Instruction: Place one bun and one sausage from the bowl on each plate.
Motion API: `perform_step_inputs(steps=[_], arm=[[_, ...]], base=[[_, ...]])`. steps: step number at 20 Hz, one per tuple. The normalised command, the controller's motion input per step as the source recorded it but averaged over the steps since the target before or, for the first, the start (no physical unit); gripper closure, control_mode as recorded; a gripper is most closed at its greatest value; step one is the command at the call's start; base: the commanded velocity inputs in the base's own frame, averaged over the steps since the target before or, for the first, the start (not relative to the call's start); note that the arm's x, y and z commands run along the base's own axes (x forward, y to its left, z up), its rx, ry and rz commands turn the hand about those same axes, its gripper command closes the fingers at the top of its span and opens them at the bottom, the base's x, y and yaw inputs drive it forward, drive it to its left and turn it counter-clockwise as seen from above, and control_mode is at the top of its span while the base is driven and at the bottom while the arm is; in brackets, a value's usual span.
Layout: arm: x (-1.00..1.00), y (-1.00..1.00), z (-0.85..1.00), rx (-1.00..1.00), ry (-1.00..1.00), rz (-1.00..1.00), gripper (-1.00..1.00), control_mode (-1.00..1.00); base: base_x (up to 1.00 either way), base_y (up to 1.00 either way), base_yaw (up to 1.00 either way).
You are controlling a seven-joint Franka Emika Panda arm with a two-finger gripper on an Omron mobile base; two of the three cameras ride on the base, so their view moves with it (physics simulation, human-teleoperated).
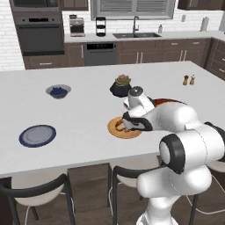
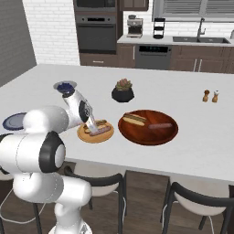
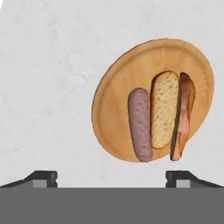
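Hand view: I'm looking down on the tan-orange plate (image 3: 118, 87) on the white counter (image 3: 43, 65). On it lie a sausage (image 3: 140, 124) and a split bun (image 3: 165, 109), side by side, touching. My gripper (image 3: 111, 177) hovers above w/ fingers spread wide, holding nothing. From the right base cam, the big red-brown bowl (image 2: 148, 135) sits just right of that plate, w/ another bun (image 2: 134, 119) and sausage (image 2: 160, 125) inside. Left base cam: grey-blue plate (image 1: 37, 135) well apart to the left, near the counter's front edge.

A small grey bowl of berries (image 1: 58, 91), a black plant pot (image 2: 123, 91), and what look like 2 shakers (image 2: 210, 96).
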Motion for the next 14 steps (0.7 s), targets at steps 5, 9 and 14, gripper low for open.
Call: perform_step_inputs(steps=[5,9,14], arm=[[-0.11,-0.04,0.62,0.27,0.07,-0.59,-1.0,-1.0],[-0.25,-0.07,0.35,0.35,0.0,-0.72,-1.0,-1.0],[-0.07,0.0,0.02,0.27,0.0,-0.91,-1.0,-1.0]], base=[[0.0,0.0,0.0],[0.0,0.0,0.0],[0.0,0.0,0.0]])
